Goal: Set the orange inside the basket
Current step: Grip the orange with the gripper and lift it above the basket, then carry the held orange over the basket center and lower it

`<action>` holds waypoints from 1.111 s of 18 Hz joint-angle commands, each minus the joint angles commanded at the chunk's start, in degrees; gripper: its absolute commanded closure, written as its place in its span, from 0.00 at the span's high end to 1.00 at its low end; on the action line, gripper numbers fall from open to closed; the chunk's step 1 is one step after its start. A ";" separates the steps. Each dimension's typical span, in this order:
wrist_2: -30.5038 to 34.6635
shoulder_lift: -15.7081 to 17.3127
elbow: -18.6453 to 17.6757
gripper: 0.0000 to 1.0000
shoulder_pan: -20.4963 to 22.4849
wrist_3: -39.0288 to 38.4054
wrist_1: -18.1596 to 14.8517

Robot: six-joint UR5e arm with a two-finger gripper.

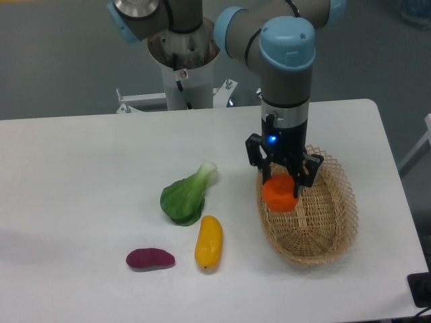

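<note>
The orange (279, 193) is a small bright orange fruit held between the fingers of my gripper (281, 184). The gripper is shut on it and points down at a tilt. It hangs over the left inner part of the basket (333, 229), an oval light tan wicker basket at the right of the table. Whether the orange touches the basket floor cannot be told. The gripper hides the top of the orange.
A green leafy vegetable (185, 197) lies left of the basket. An elongated yellow-orange fruit (208, 242) lies below it. A purple piece (150, 258) lies further left. The arm reaches in from beyond the table's back edge.
</note>
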 joint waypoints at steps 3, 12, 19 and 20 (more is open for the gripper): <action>0.00 -0.52 -0.71 0.58 3.25 3.69 0.35; 0.00 -7.64 -2.46 0.58 5.89 1.01 3.78; 0.26 -10.02 -5.98 0.58 5.54 -3.77 6.59; 0.18 -10.02 -6.07 0.58 5.63 -3.68 6.59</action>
